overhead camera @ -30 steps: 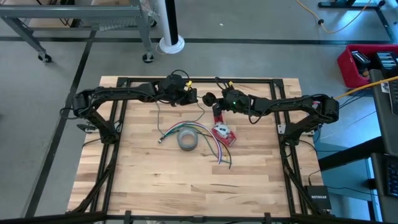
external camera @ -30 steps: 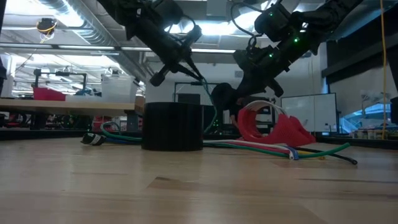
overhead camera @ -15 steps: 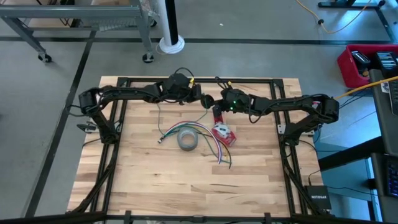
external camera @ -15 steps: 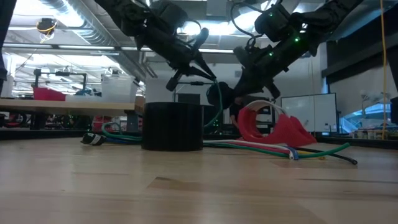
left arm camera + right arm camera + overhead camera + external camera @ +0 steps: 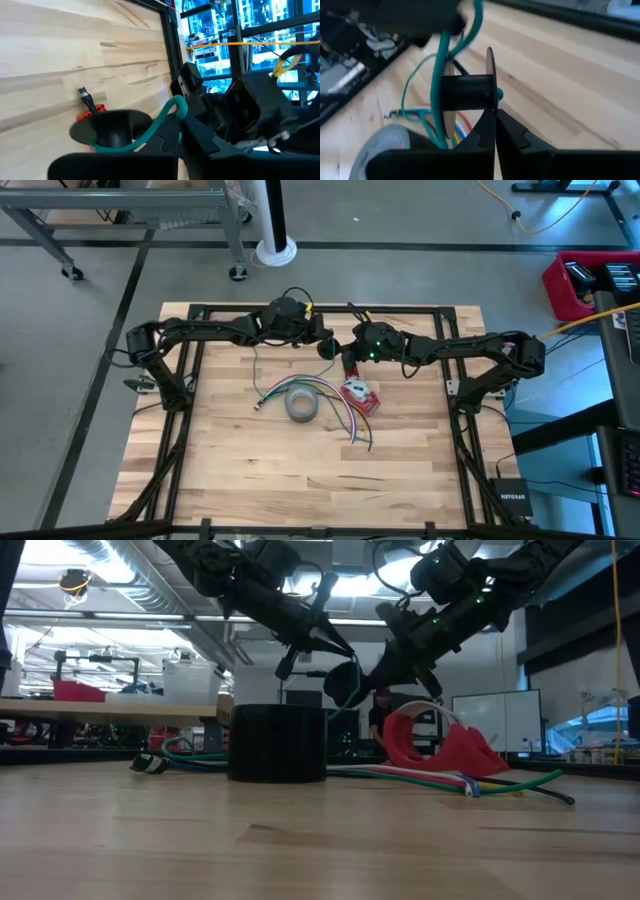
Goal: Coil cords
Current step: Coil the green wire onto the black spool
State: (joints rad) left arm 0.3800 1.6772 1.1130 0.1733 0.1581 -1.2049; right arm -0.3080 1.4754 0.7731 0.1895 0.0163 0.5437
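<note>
Left gripper (image 5: 322,343) has swung toward the right gripper (image 5: 345,356), whose closed jaws pinch a spool (image 5: 468,93); left jaws, closed on the cord (image 5: 440,75), should wind taut.

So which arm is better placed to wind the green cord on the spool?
Probably the left. The left gripper pinches the green cord just beside the spool, while the right gripper is shut on its rim.

Green cord (image 5: 441,75), black spool (image 5: 470,92), grey tape roll (image 5: 301,405), pale wooden table (image 5: 250,470)
</note>
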